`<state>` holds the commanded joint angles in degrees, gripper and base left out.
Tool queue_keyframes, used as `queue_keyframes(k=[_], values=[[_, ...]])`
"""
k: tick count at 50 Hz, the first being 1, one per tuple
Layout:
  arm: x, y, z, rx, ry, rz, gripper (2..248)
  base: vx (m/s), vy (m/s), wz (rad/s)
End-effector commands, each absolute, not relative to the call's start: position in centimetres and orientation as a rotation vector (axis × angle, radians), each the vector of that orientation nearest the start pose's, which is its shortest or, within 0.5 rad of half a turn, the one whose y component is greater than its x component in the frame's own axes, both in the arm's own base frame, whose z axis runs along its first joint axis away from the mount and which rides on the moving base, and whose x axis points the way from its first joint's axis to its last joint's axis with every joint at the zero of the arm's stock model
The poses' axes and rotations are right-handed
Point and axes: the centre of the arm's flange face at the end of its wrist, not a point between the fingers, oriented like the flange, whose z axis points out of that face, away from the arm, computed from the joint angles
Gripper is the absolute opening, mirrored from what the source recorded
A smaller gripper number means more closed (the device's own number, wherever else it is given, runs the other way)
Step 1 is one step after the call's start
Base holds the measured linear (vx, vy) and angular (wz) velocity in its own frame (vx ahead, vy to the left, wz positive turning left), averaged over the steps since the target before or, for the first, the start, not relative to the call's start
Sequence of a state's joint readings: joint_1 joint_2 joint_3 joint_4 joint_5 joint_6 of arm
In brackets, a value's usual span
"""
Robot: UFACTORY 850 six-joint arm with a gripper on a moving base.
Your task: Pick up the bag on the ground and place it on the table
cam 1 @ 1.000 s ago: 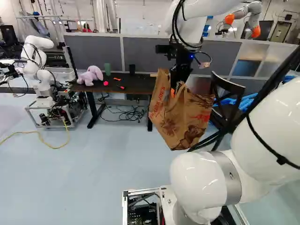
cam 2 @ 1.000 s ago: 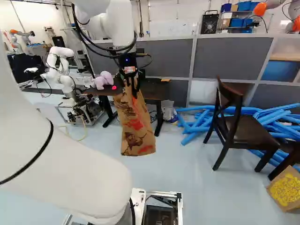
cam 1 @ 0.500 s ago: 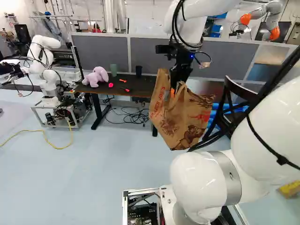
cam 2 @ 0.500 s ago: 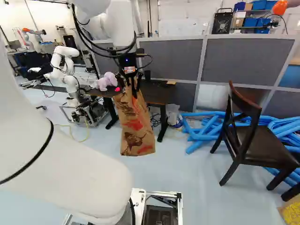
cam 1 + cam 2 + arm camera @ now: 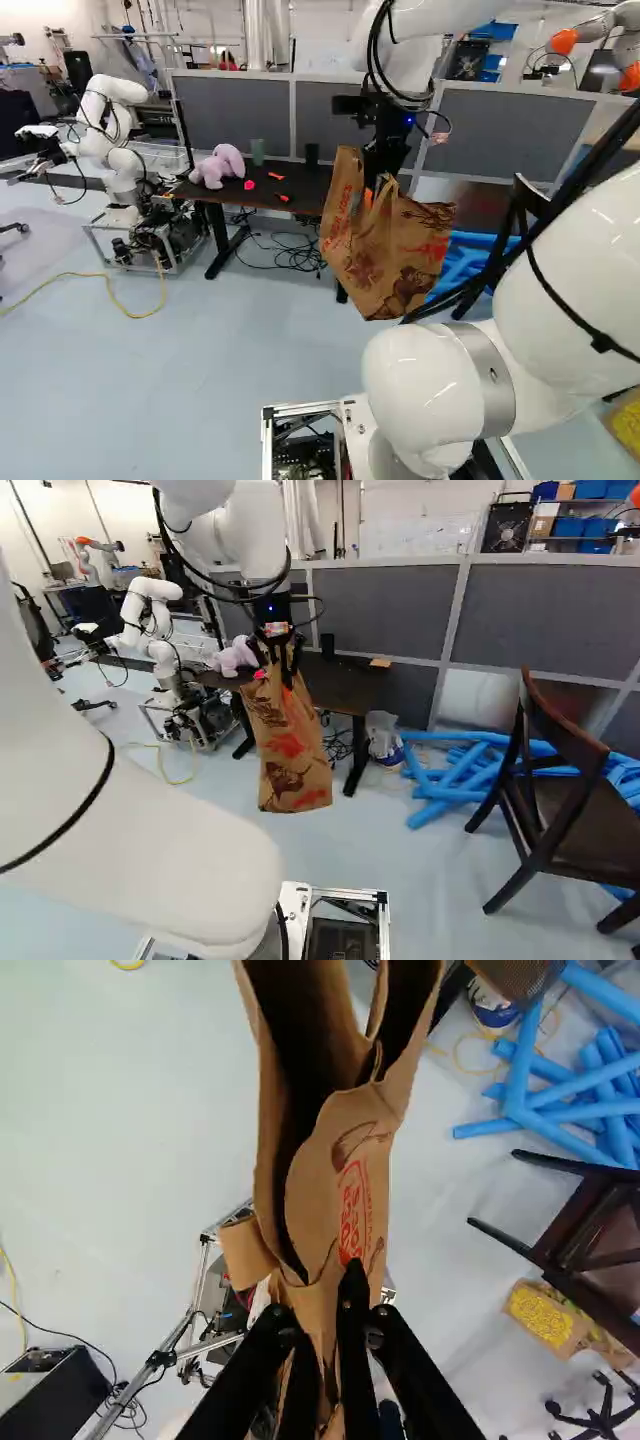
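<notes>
Brown paper forms the bag (image 5: 388,262), which hangs off the floor from the gripper (image 5: 320,1305), its fingers pinched on the paper by the upper part. In the left base view the bag is just right of the middle; in the right base view it is left of the middle, seen narrow side on. Its mouth gapes ahead of the gripper in the wrist view.

The pick-up looks done, and the step in hand seems to be carrying the bag to the dark table (image 5: 308,188), behind it in both base views. The bag's bottom hangs lower than the tabletop, so the next move likely calls for lifting until it clears the front edge, then going forward over the top, lowering and letting go. A spot away from the purple stuffed toy (image 5: 219,167), at the left end in the left base view, and the pink ball (image 5: 249,184) beside it would be wise. The paper could swing, fold or tip when released.

As for markings, the bag carries red lettering and darker brown drawings on its sides; the wrist view shows more red lettering just ahead of the gripper. By the dark chair (image 5: 585,815), a cardboard package (image 5: 545,1315) bears a yellow printed patch.
</notes>
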<state>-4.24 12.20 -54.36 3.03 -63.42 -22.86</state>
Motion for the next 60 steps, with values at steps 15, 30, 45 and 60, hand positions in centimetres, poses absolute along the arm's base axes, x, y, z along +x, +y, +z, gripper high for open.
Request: queue_keyframes(k=[15, 30, 45, 60], values=[[37.24, -2.33, 62.36, -3.071, -0.468, -0.100, 21, 0.177, -0.009, 0.159], [37.24, -2.33, 62.36, -3.071, -0.468, -0.100, 21, 0.153, -0.035, 0.031], [37.24, -2.33, 62.36, -3.071, -0.468, -0.100, 21, 0.155, -0.060, -0.001], [37.24, -2.33, 62.36, -3.071, -0.468, -0.100, 21, 0.181, -0.006, -0.003]])
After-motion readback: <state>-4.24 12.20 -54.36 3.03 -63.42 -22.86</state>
